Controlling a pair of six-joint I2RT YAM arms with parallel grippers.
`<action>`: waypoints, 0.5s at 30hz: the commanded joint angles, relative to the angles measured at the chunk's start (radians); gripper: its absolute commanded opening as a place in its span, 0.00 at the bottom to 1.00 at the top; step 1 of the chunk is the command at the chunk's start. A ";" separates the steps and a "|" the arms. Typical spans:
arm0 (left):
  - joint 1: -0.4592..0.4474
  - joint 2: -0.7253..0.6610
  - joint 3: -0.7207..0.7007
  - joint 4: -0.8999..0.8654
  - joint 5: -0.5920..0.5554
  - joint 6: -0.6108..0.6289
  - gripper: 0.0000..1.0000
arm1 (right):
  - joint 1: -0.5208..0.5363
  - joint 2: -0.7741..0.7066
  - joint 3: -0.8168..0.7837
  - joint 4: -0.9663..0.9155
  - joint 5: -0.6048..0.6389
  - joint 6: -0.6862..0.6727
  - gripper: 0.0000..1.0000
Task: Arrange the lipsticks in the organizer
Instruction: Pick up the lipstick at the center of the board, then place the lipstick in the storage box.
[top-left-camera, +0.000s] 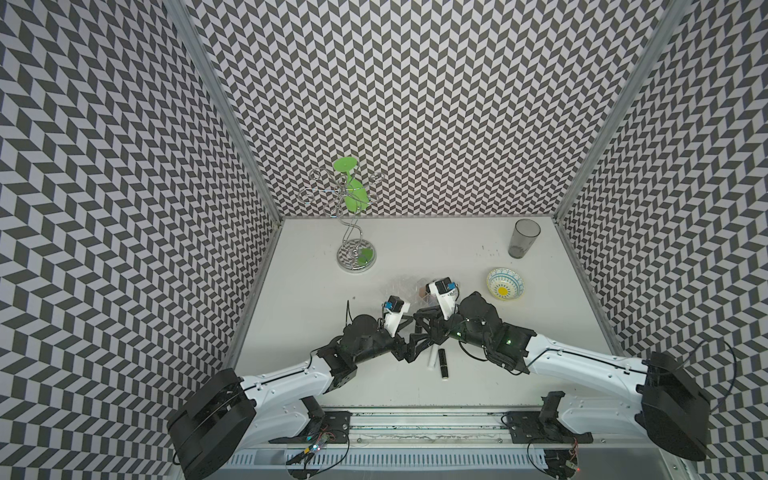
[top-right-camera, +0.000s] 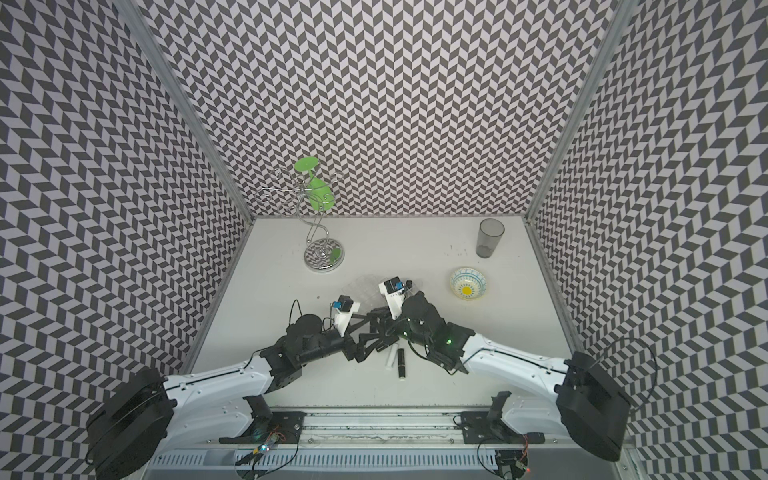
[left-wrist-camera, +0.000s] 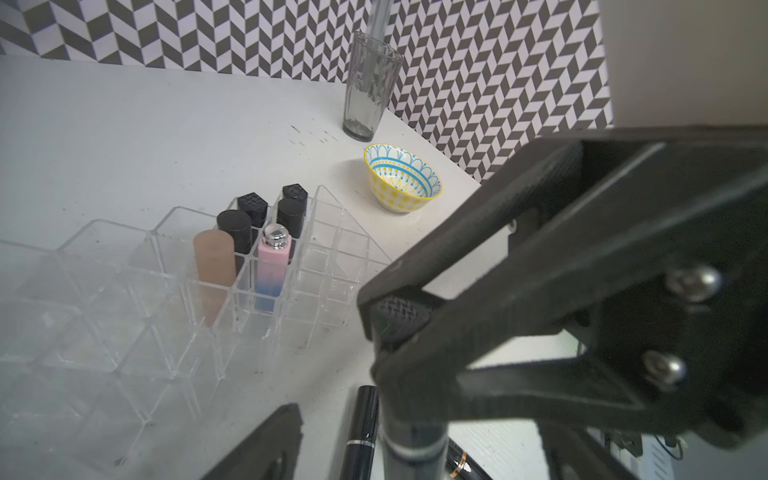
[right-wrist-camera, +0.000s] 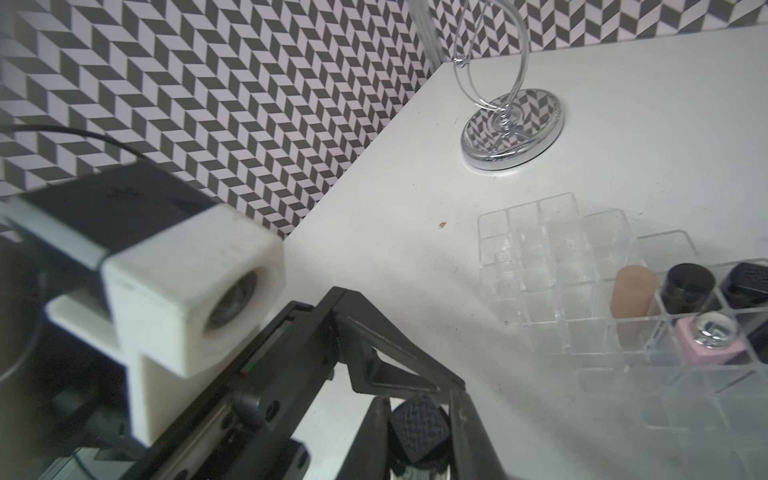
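Black-fingered and spread wide, the left gripper (top-left-camera: 417, 332) flanks the right gripper (right-wrist-camera: 419, 415), clamped on a black lipstick (right-wrist-camera: 419, 434) just near of the organizer (left-wrist-camera: 124, 266) (a hand-over, I'd guess). Next it must go upright into an empty cell, clear of the standing tubes (left-wrist-camera: 239, 226) and the left fingers (left-wrist-camera: 266, 432). Bowl (left-wrist-camera: 395, 199) and tumbler (left-wrist-camera: 372, 83), right, sit well clear.

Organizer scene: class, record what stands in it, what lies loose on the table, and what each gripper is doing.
In organizer: tan lipstick, pink-to-blue lipstick, four black lipsticks, all standing
Loose on table: white lipstick, two smooth black lipsticks
Right gripper: shut on textured-cap lipstick
Left gripper: open, holding nothing
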 joint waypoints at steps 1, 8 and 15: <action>0.004 -0.058 -0.011 -0.006 -0.078 -0.033 1.00 | 0.005 -0.004 0.009 0.019 0.214 -0.046 0.17; 0.035 -0.095 -0.052 0.013 -0.124 -0.125 1.00 | -0.061 0.031 -0.015 0.107 0.427 -0.128 0.15; 0.036 -0.044 -0.064 0.071 -0.089 -0.132 1.00 | -0.205 0.101 0.014 0.151 0.335 -0.153 0.15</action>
